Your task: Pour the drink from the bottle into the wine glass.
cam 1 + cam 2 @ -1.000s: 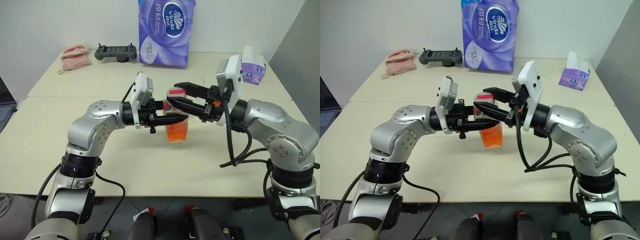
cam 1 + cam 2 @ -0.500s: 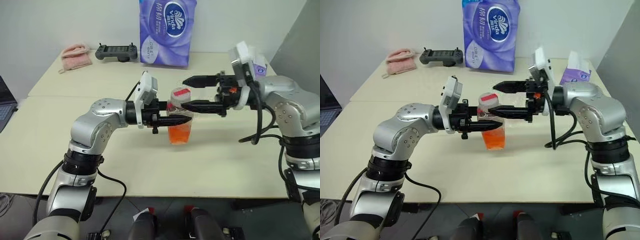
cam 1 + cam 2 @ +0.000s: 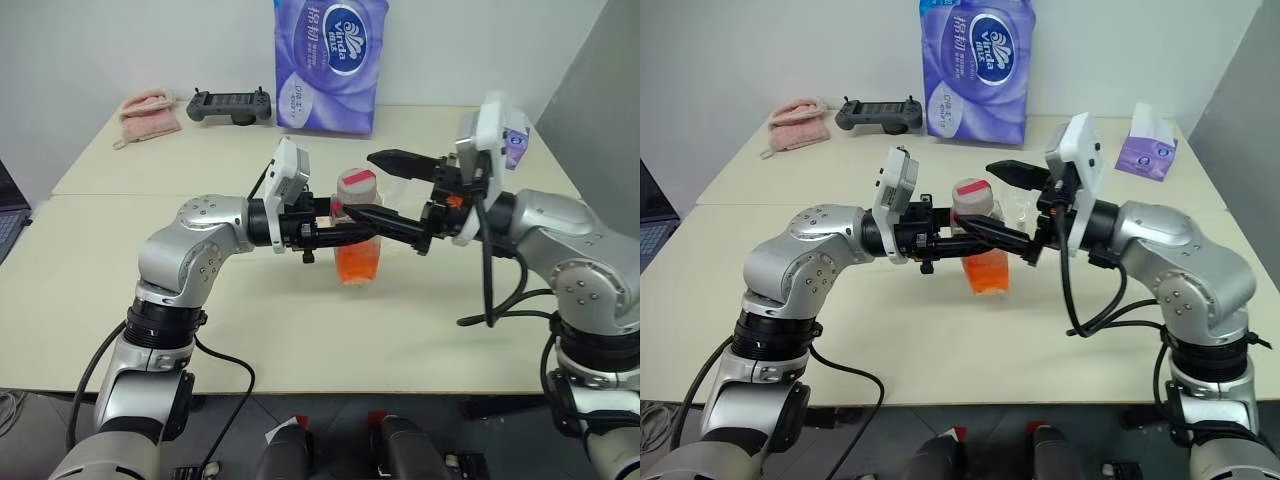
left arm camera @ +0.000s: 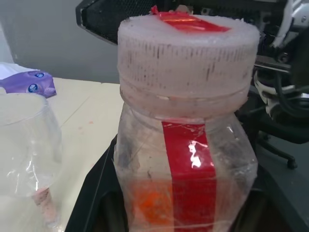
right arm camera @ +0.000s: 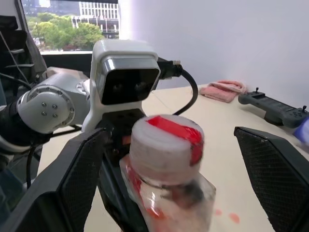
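The bottle (image 3: pixel 358 232) stands upright over the table's middle, with my left gripper (image 3: pixel 352 236) shut on its body from the left. Its white cap (image 3: pixel 358 186) with a red mark is on, and the orange-red drink (image 3: pixel 358 262) fills its lower part. My right gripper (image 3: pixel 364 186) reaches in from the right, open, one finger on each side of the cap without touching it. In the right wrist view the cap (image 5: pixel 166 142) sits between the wide-apart fingers (image 5: pixel 84 183). The wine glass (image 4: pixel 29 145) stands just beyond the bottle.
At the back of the cream table (image 3: pixel 300 330) stand a purple tissue pack (image 3: pixel 325 60), a black controller (image 3: pixel 230 103) and a pink cloth (image 3: pixel 150 112). A small tissue box (image 3: pixel 1148 150) sits back right. A laptop edge (image 3: pixel 8 210) shows at far left.
The right gripper let go of the cap, opened wide and drew back to the right. It has since come back around the cap. The left gripper kept the bottle still.
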